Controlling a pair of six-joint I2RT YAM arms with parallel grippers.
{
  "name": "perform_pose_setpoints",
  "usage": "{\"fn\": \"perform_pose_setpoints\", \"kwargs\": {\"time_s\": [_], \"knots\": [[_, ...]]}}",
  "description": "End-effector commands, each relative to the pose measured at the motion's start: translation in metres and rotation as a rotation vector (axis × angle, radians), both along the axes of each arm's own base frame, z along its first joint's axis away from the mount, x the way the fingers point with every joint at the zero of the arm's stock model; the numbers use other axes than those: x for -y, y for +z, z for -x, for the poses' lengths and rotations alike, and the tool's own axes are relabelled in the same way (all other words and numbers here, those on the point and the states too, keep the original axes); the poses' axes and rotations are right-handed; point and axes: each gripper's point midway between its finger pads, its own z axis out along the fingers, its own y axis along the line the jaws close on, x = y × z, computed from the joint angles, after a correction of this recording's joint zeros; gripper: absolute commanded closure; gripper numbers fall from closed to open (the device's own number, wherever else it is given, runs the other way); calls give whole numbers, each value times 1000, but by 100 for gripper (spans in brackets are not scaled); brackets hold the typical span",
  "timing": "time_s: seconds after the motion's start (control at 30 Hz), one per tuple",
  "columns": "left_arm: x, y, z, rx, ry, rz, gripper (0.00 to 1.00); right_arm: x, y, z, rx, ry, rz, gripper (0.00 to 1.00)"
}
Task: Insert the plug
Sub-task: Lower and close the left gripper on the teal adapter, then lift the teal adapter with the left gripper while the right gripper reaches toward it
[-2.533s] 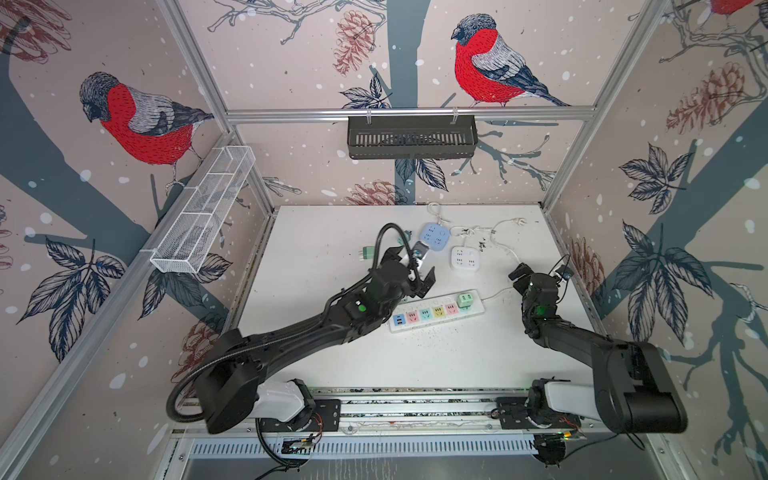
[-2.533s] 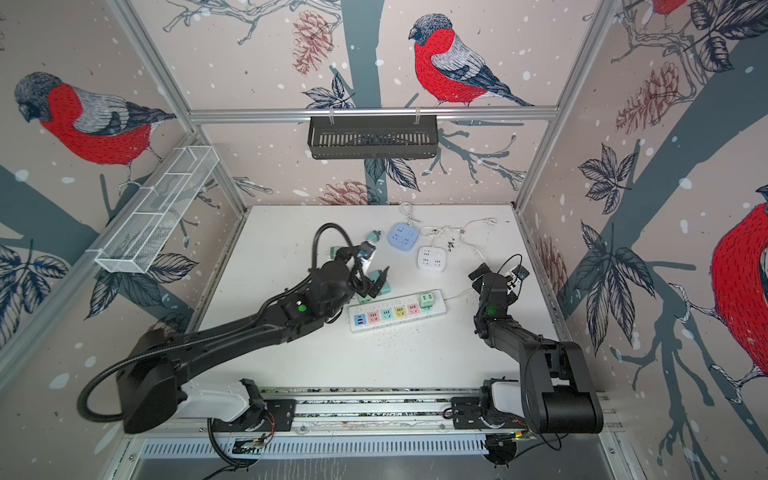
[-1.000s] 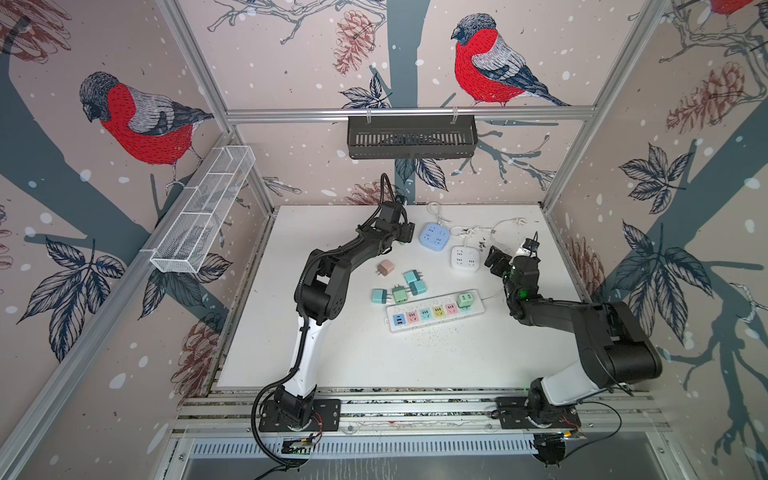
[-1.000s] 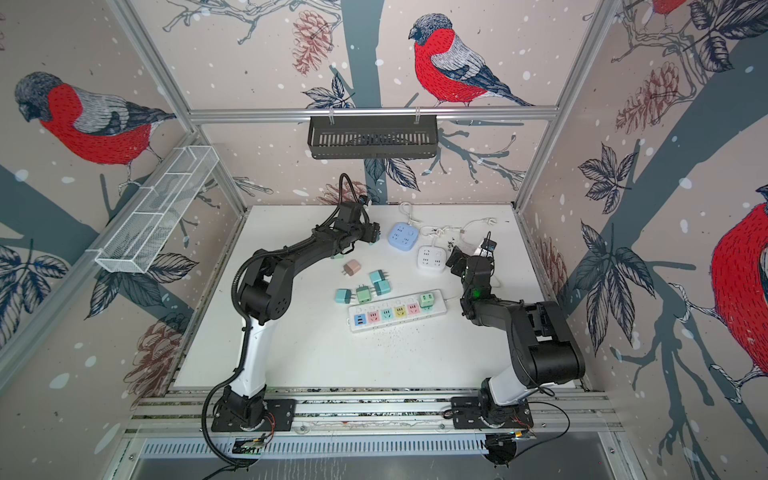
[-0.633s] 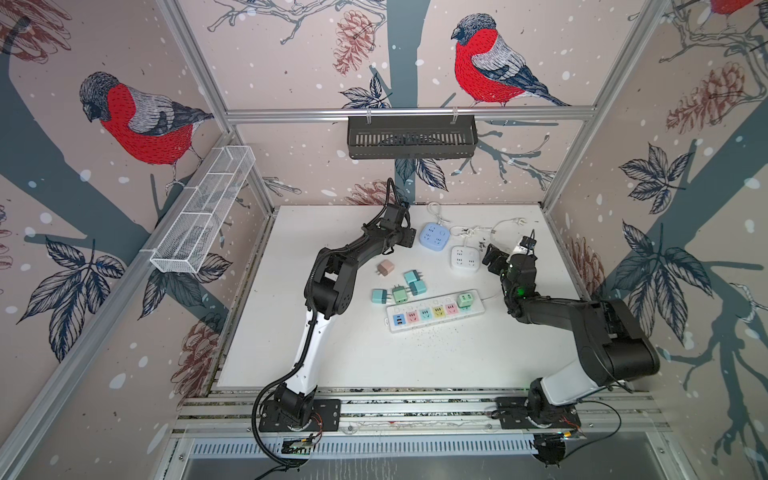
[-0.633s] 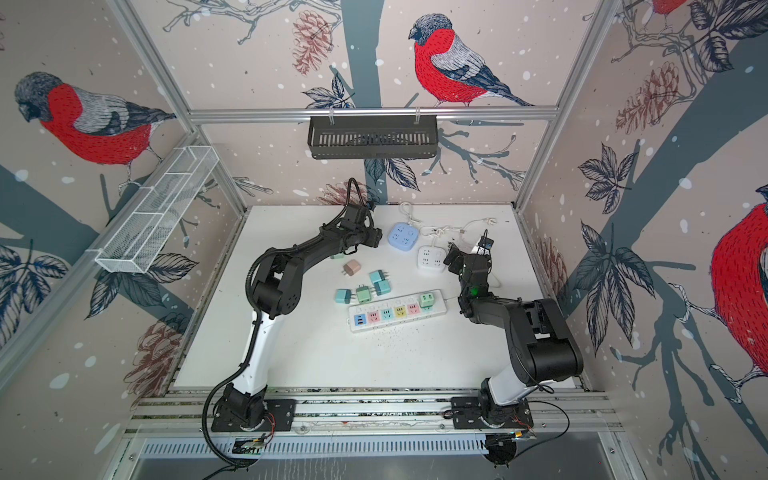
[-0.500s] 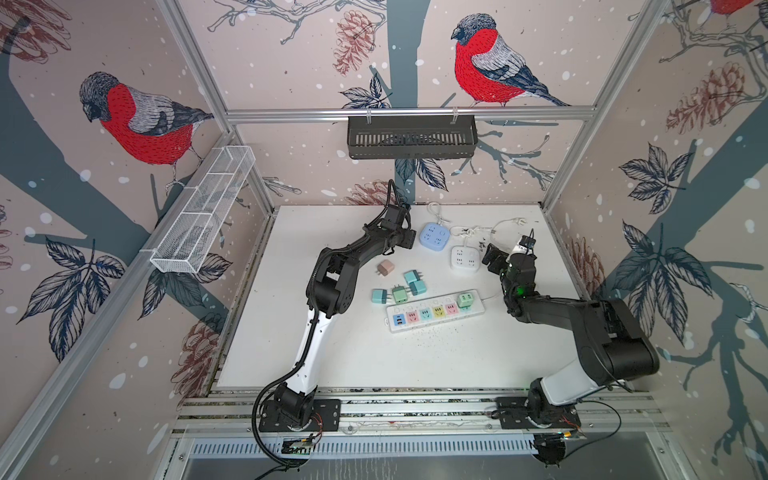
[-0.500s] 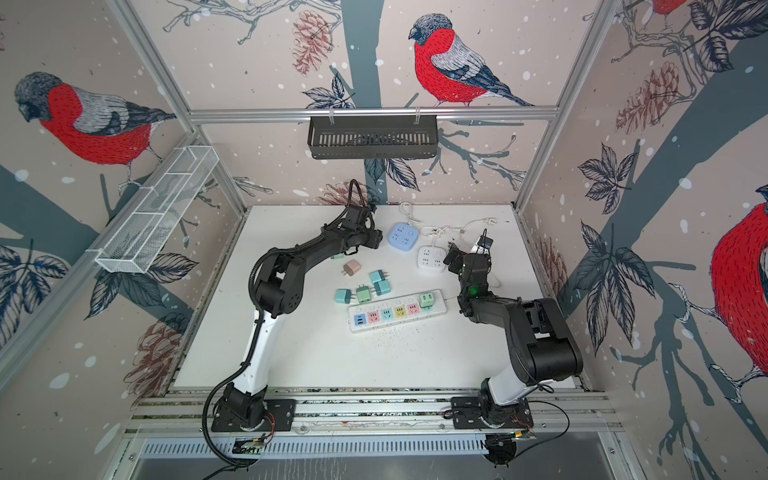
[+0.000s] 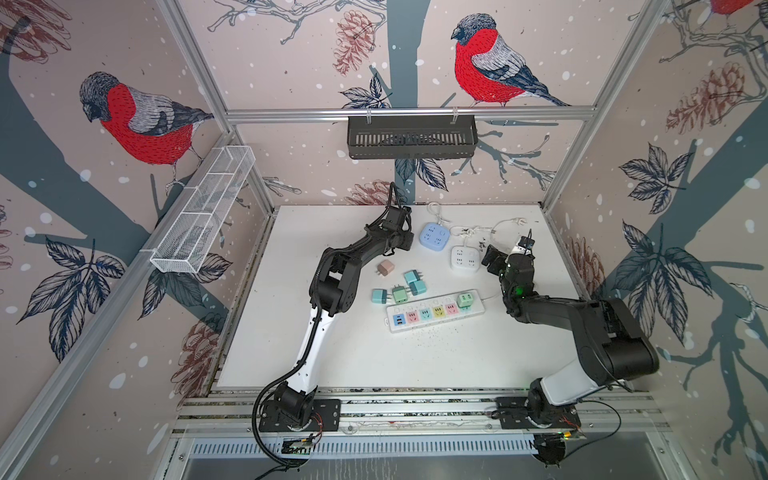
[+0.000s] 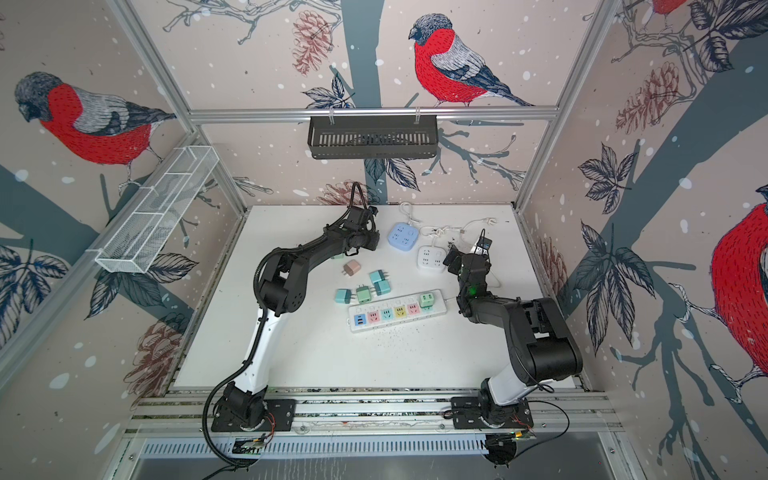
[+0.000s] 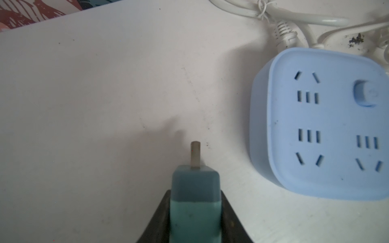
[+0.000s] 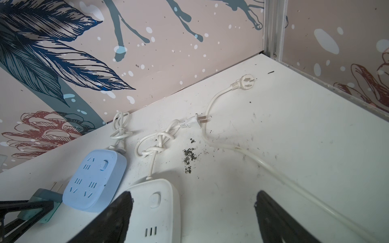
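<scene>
Left gripper (image 11: 194, 194) is clamping shut on a teal plug (image 11: 195, 183), fingers pinching its two sides, prongs pointing at the far wall. Plug is sitting low over the table (image 11: 94, 105), just left of the blue socket block (image 11: 320, 126), not in any socket. Can't tell if it is touching the table. Right gripper (image 12: 193, 194) is hanging wide open, holding nothing, just right of the white socket block (image 9: 464, 258).

Views: the left wrist view is showing only one prong, edge-on. The right wrist view is catching the same plug from the side with two prongs, next to the blue block. In both top views the left gripper is covering the held plug, so it is not showing there. Only the top views are showing the power strip (image 9: 436, 316), lying mid-table, nearer than the blocks, and the loose plugs. Only the right wrist view is showing the cord ends clearly: a three-pin end (image 12: 246, 81) and a two-pin end (image 12: 200, 121).

Counts: two socket blocks, one power strip, three white cords (image 12: 156, 150). Eight plugs: one held, one green plug (image 9: 465, 300) sitting in the strip's right-end socket, and six lying loose left of the strip's far side. Those are one pink plug (image 9: 385, 267), three loose teal plugs (image 9: 411, 276) and two loose green plugs (image 9: 400, 294).
</scene>
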Motion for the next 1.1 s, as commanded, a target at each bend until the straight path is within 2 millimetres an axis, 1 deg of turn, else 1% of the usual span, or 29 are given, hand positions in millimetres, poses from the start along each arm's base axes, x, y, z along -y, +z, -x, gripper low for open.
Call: {"fn": "perform_pose_setpoints", "kwargs": {"time_s": [0.0, 0.1, 0.13, 0.2, 0.37, 0.47, 0.57, 0.73, 0.9, 0.97, 1.07], "knots": [[8, 4, 8, -7, -60, 9, 74, 1, 6, -2, 21, -11, 12, 8], [17, 10, 21, -2, -106, -1, 80, 1, 5, -3, 15, -11, 14, 8], [21, 13, 28, 2, -127, 2, 82, 1, 6, -3, 16, -11, 16, 8], [30, 17, 47, 2, -179, 19, 82, 0, 6, -2, 18, -12, 16, 8], [67, 30, 112, 5, -390, 56, 82, 1, 6, -1, 19, -16, 17, 8], [80, 29, 136, -24, -482, 72, 82, 1, 6, -1, 21, -14, 19, 8], [87, 25, 149, -71, -548, 107, 81, 1, 7, -1, 23, -17, 20, 8], [93, 15, 165, -131, -628, 115, 81, 0, 7, -1, 23, -16, 22, 8], [98, 4, 169, -145, -644, 76, 79, -1, 7, -1, 22, -15, 29, 8], [98, -1, 165, -145, -629, 38, 79, -1, 6, -2, 19, -14, 29, 8], [99, -3, 159, -131, -610, 18, 79, -1, 8, -1, 25, -14, 31, 8]]}}
